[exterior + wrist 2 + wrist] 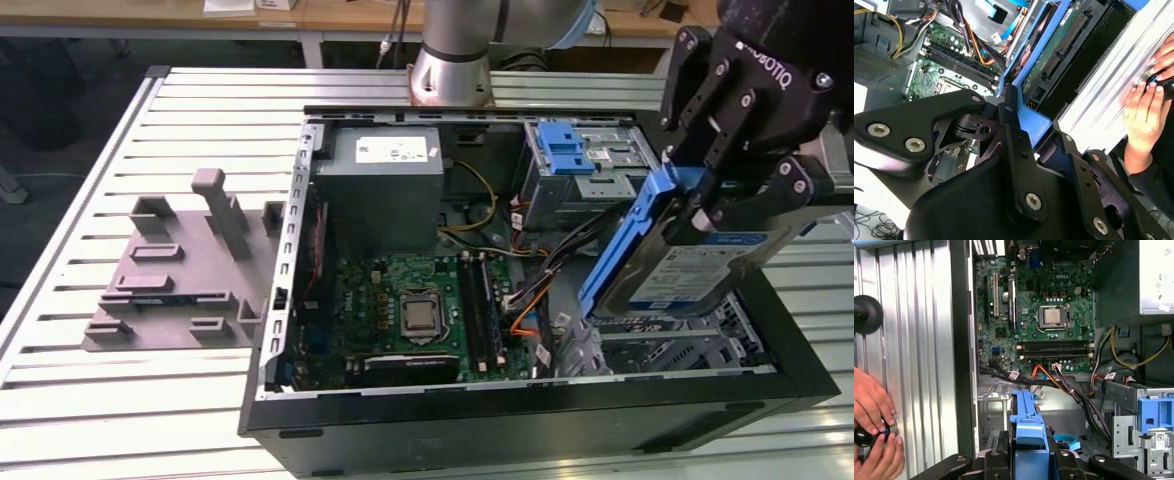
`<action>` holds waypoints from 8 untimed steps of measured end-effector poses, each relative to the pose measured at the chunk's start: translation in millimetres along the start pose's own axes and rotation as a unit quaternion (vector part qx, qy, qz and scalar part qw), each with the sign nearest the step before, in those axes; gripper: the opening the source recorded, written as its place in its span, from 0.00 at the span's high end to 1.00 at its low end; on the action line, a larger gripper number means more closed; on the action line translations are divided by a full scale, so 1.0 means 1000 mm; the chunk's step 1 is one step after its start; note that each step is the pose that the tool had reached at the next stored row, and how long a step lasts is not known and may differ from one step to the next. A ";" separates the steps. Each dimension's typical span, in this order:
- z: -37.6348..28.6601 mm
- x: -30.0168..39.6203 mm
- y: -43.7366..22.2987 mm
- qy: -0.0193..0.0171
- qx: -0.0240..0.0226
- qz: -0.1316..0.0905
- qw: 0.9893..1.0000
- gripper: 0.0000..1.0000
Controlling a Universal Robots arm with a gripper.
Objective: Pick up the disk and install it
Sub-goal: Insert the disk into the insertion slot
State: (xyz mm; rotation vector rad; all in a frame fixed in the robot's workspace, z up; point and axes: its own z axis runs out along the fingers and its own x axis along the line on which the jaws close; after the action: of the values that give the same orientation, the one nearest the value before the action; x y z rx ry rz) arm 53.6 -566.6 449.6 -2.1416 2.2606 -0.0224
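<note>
As the gripper [727,205] clamped the flat, blue-framed disk [687,275] at the exterior view's right,
the open black case [534,420] beneath held a green motherboard [400,300].

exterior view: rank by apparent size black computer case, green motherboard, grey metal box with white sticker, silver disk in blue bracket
1. black computer case
2. green motherboard
3. grey metal box and silver blue-bracketed disk look alike; the disk seems nearer the camera.
</note>
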 end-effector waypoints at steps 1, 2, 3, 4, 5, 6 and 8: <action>0.0005 0.0001 -0.0015 0.000 0.000 0.000 1.000 0.64; 0.0009 0.0002 -0.0030 0.000 0.000 0.000 1.000 0.64; 0.0013 0.0002 -0.0046 0.000 0.000 0.000 1.000 0.64; 0.0018 0.0003 -0.0060 0.000 0.000 0.000 1.000 0.64; 0.0023 0.0003 -0.0072 0.000 0.000 0.000 1.000 0.64; 0.0026 0.0003 -0.0080 0.000 0.000 0.000 1.000 0.64; 0.0034 0.0002 -0.0092 0.000 0.000 0.000 1.000 0.64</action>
State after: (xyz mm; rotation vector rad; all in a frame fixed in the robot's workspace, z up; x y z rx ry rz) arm 62.9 -567.3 446.5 -2.1416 2.2606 -0.0224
